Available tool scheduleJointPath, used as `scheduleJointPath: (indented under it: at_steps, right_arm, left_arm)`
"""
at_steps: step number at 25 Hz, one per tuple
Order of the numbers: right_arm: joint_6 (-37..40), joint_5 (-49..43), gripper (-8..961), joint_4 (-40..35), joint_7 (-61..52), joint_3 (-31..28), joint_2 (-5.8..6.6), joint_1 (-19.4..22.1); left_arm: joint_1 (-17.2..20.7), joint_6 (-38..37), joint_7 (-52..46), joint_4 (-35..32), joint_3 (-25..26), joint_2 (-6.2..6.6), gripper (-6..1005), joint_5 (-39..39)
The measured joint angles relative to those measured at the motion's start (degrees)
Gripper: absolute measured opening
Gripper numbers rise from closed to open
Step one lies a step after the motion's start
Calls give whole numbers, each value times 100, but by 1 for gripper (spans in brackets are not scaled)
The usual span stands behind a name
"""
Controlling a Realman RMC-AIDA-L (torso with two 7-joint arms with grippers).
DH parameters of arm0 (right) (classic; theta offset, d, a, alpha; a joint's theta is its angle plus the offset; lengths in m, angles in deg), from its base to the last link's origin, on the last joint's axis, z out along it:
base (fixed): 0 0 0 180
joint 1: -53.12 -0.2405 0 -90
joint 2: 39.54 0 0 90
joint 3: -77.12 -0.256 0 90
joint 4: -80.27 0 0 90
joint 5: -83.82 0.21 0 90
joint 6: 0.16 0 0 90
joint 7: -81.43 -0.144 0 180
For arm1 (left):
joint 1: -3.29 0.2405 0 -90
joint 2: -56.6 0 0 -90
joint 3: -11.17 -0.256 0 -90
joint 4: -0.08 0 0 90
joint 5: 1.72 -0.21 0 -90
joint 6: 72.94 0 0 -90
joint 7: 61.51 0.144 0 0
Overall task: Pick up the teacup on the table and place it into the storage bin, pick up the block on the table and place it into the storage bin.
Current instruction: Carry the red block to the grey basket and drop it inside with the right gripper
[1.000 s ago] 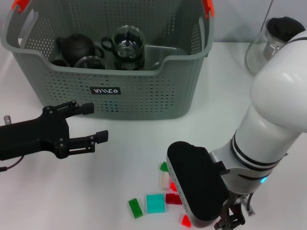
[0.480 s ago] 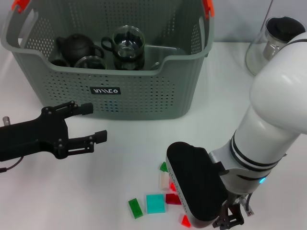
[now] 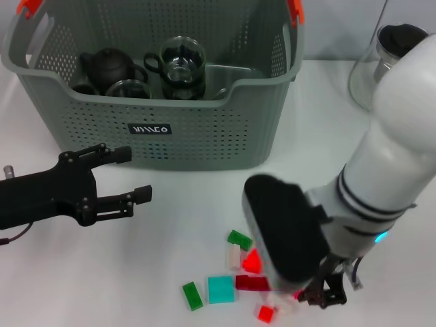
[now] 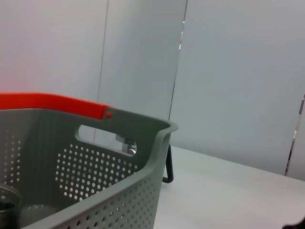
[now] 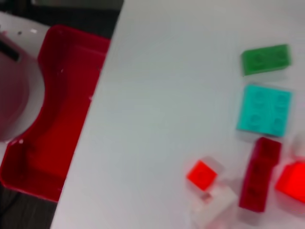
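Observation:
The grey-green storage bin stands at the back of the table; its wall and orange handle clip show in the lower left of the left wrist view. Glass teacups and a dark teapot sit inside it; no teacup shows on the table top. Loose blocks lie near the front edge: green, bright red, dark red, cyan. The right wrist view shows the same cyan block and dark red block. My right gripper hangs just right of the blocks. My left gripper is open in front of the bin.
A glass pitcher stands at the back right. A green block and a small red one lie close to the table's front edge. Off the table edge, a red tray-like shape shows in the right wrist view.
My right arm has shifted right and back, uncovering the green and bright red blocks it had hidden. The left arm has stayed still.

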Motion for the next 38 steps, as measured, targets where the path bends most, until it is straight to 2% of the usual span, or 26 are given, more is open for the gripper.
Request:
scheduleJointPath:
  at_steps: [1, 5, 9, 13, 16, 21, 27, 31, 34, 38]
  right_arm:
    - [74, 9, 196, -34, 4, -152, 1, 1]
    - [458, 25, 196, -281, 57, -1055, 21, 9]
    - [976, 198, 196, -808, 110, -2285, 24, 8]
    - [1158, 1190, 196, -1205, 190, -3611, 47, -51]
    - [842, 1714, 195, -1214, 268, -4298, 48, -128]
    - [-589, 1917, 195, -898, 268, -4339, 41, -225]
    - [-2251, 1840, 195, 376, 217, -4142, 35, -731]
    - [-2801, 1839, 196, 1196, 257, -4134, 42, -1080]
    - [-3024, 1802, 266, 1565, 247, -4149, 47, -1257]
    - [-3177, 1642, 360, 1579, 216, -4125, 28, -1287]
  left_arm:
    - [0, -5, 2, 0, 0, 0, 843, 0]
    - [-1, -36, 3, -10, -1, 7, 843, 0]
    - [-11, -55, 3, -24, 0, 9, 843, 0]
    - [-63, -55, 12, -47, 0, 21, 843, 0]
    - [-102, -52, 12, -100, -1, 39, 843, 0]
    - [-137, -96, 12, -231, -20, 52, 843, 0]
    - [-176, -221, 0, -341, -10, 86, 843, -29]
    - [-179, -254, -5, -344, -9, 102, 843, -33]
    - [-179, -262, -9, -344, -9, 103, 843, -42]
    - [-168, -277, -8, -343, -9, 105, 843, -41]
